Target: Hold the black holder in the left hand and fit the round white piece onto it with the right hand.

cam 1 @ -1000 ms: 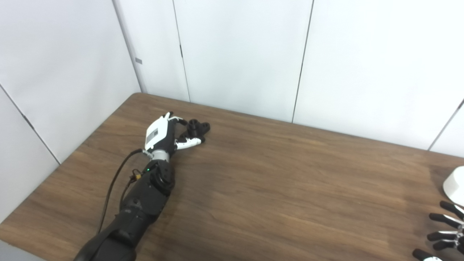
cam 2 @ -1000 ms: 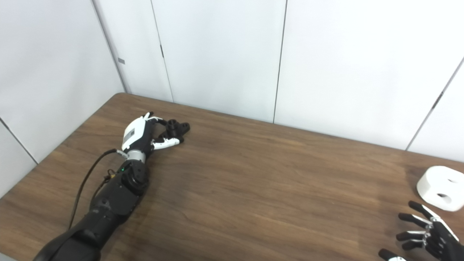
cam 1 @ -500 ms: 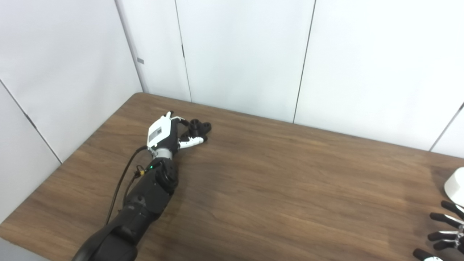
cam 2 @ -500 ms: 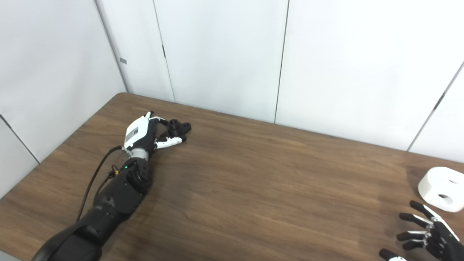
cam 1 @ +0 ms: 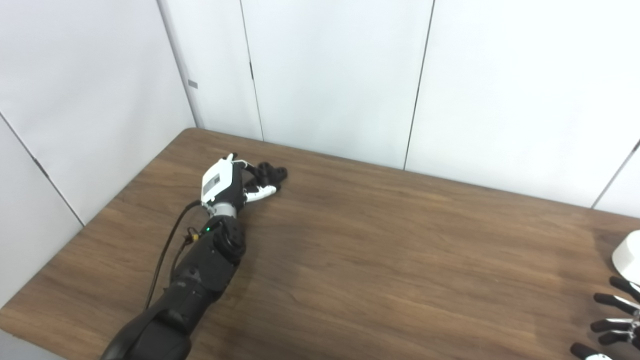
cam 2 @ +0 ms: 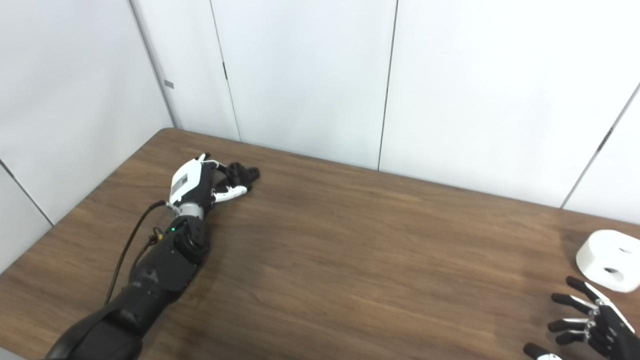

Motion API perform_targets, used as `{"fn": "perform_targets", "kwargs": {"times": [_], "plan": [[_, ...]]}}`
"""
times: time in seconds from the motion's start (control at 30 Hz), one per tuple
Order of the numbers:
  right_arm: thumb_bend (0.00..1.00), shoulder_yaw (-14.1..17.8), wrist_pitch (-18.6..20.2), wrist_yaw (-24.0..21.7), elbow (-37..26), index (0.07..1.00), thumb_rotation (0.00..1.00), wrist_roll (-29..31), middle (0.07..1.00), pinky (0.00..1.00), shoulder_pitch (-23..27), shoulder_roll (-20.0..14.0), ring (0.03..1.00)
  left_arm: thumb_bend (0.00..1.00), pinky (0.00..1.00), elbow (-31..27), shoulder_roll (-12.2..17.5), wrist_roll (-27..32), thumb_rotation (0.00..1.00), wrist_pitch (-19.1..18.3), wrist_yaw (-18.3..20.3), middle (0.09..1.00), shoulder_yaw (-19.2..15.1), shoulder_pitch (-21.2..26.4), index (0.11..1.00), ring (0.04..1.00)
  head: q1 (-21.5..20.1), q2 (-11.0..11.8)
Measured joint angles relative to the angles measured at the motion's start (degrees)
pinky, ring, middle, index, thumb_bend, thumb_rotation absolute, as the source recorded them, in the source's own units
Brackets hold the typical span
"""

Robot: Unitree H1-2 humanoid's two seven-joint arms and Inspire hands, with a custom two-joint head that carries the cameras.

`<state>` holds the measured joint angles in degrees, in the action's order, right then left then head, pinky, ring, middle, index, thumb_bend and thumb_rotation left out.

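The left hand point(cam 2: 200, 181) lies at the far left of the table point(cam 2: 350, 260), its fingers curled around the black holder point(cam 2: 241, 173). The fingers appear closed on it, thumb below and the rest wrapping the near side, though the holder looks to rest on the table, so whether the grasp is firm is hard to say. Judging by this, the first step, taking hold of the holder, is in hand but not finished: it has not been lifted off the wood.

The right hand point(cam 2: 592, 327) sits well apart from the holder, at the opposite, right end of the table near the lower corner of the view. Its fingers are spread wide and hold nothing. Just beyond its fingertips, farther from the robot, lies the round white piece point(cam 2: 610, 260), flat on the table with two holes visible, untouched.

So most of the task is left: lifting the holder, grasping the white piece, bringing it across the table to the holder, and fitting it on.
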<state>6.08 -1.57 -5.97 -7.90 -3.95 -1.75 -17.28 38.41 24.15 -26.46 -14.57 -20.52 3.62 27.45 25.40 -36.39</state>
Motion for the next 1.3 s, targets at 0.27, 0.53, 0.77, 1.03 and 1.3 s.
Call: {"fn": "perform_targets", "kwargs": {"times": [0.27, 0.53, 0.77, 1.03, 1.3], "plan": [[0.66, 0.0, 0.0, 0.0, 0.0, 0.837, 0.06, 0.0, 0.730, 0.44, 0.0, 0.0, 0.539, 0.52, 1.00, 0.2, 0.2, 0.2, 0.08, 0.0, 0.0, 0.963, 0.0, 0.2, 0.495, 1.000, 0.0, 0.0], [0.66, 0.0, 0.0, 0.0, 0.0, 0.837, 0.06, 0.0, 0.730, 0.44, 0.0, 0.0, 0.539, 0.52, 1.00, 0.2, 0.2, 0.6, 0.08, 0.0, 0.0, 0.963, 0.0, 0.2, 0.495, 1.000, 0.0, 0.0], [0.66, 0.0, 0.0, 0.0, 0.0, 0.837, 0.06, 0.0, 0.730, 0.44, 0.0, 0.0, 0.539, 0.52, 1.00, 0.2, 0.2, 0.7, 0.08, 0.0, 0.0, 0.963, 0.0, 0.2, 0.495, 1.000, 0.0, 0.0], [0.66, 0.0, 0.0, 0.0, 0.0, 0.837, 0.06, 0.0, 0.730, 0.44, 0.0, 0.0, 0.539, 0.52, 1.00, 0.2, 0.2, 0.7, 0.08, 0.0, 0.0, 0.963, 0.0, 0.2, 0.495, 1.000, 0.0, 0.0], [0.66, 0.0, 0.0, 0.0, 0.0, 0.837, 0.06, 0.0, 0.730, 0.44, 0.0, 0.0, 0.539, 0.52, 1.00, 0.2, 0.2, 0.7, 0.08, 0.0, 0.0, 0.963, 0.0, 0.2, 0.494, 1.000, 0.0, 0.0]]}}
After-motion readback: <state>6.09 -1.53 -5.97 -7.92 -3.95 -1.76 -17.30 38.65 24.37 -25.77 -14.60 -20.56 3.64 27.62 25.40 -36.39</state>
